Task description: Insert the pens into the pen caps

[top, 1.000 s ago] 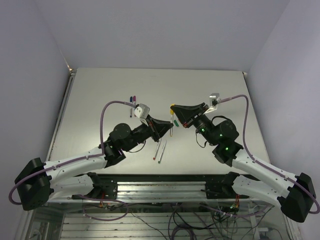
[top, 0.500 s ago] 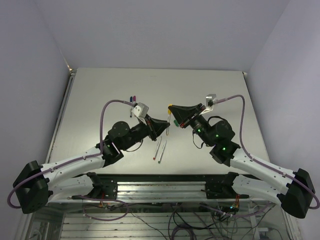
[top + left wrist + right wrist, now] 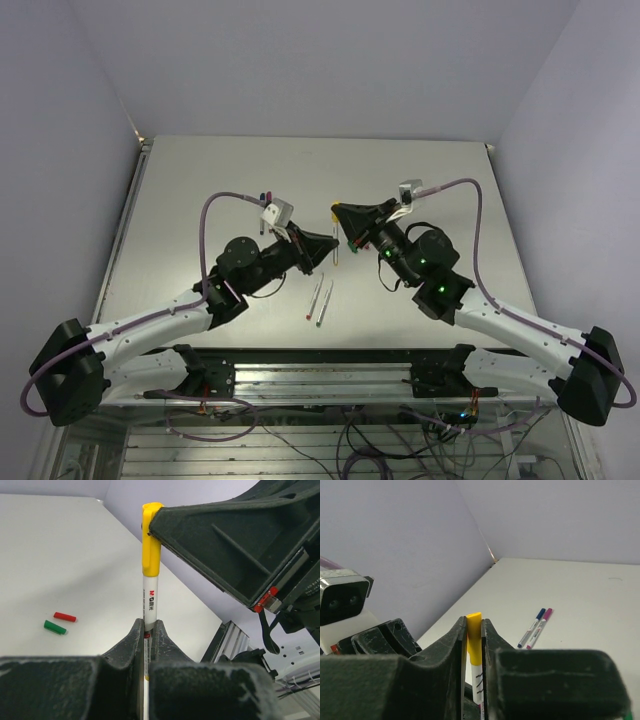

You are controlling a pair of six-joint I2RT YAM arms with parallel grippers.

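Both grippers meet on one pen at mid-frame.
The left gripper [image 3: 148, 626] is clamped on the pen [image 3: 149, 602] low on its shaft. The right gripper [image 3: 473, 625], entering from the upper right of the left wrist view, pinches the yellow cap [image 3: 151, 540], which sits on the pen's upper end. At the left of that view a red cap [image 3: 65, 616] and a green cap [image 3: 54, 627] lie just beside each other on the table [image 3: 60, 555]. Two bare pens [image 3: 318, 298] lie below centre in the top view. Two capped pens [image 3: 535, 628], blue and magenta, lie side by side right of centre in the right wrist view.
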